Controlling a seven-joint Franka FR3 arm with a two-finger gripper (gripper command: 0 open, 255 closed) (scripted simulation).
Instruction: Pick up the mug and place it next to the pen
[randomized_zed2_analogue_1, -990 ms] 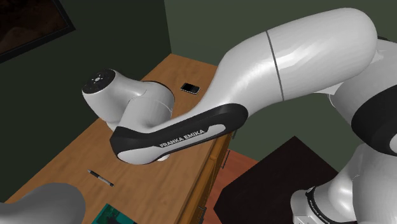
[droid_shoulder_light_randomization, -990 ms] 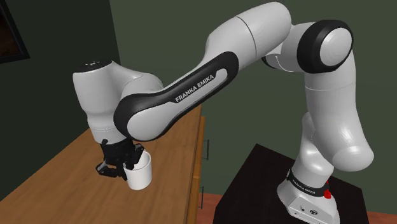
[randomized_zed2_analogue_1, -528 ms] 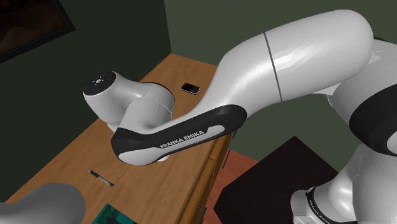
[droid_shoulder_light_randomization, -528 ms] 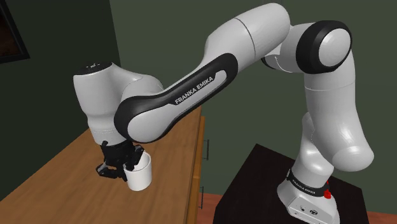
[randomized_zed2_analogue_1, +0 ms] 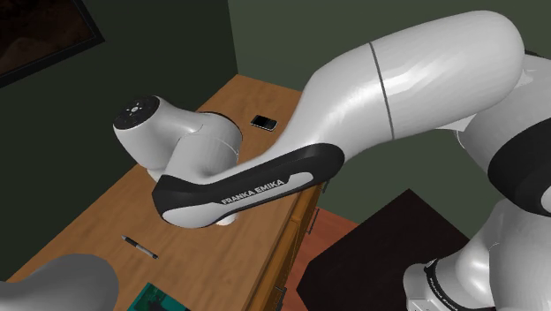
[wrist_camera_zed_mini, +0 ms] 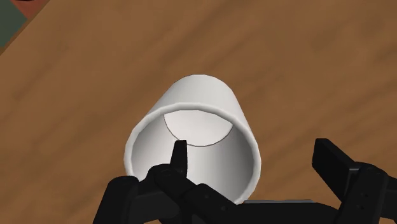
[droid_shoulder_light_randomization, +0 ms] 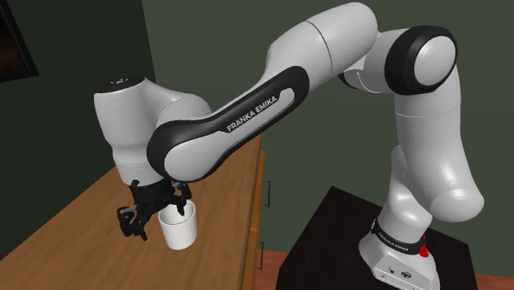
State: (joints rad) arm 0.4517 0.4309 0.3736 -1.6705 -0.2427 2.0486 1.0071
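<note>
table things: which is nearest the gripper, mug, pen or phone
The white mug: the open gripper straddles its rim; pen and phone lie well away.

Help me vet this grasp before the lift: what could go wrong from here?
1. The gripper is open astride the wall of the mug, one finger inside, the other outside and clear of it; closing could shove or tip the mug.
2. Pinching one wall alone may let the mug swing when lifted.
3. The mug stands fairly near the edge of the table; a shove could push it off.
</note>
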